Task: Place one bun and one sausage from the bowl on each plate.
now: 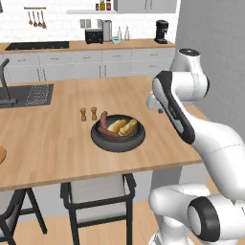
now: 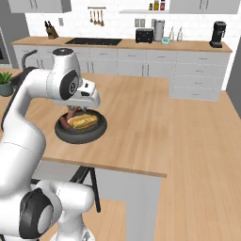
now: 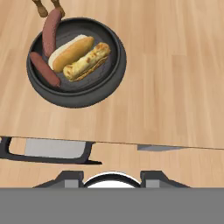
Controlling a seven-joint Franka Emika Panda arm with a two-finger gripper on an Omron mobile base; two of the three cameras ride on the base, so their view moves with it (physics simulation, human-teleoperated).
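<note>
2 buns [image 3: 79, 56] and 2 sausages [image 3: 45, 69] lie in the bowl [image 3: 109, 81].

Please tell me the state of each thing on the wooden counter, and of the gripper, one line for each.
bowl: upright on the counter, holding food.
buns: two, lying side by side in the bowl.
sausages: two, in the bowl, one leaning on the rim.
shakers: two, upright beside the bowl.
gripper: above the counter edge, holding nothing seen.

above bowl [image 1: 117, 139]: clear | far rim: 2 shakers [image 1: 88, 114] close
</note>
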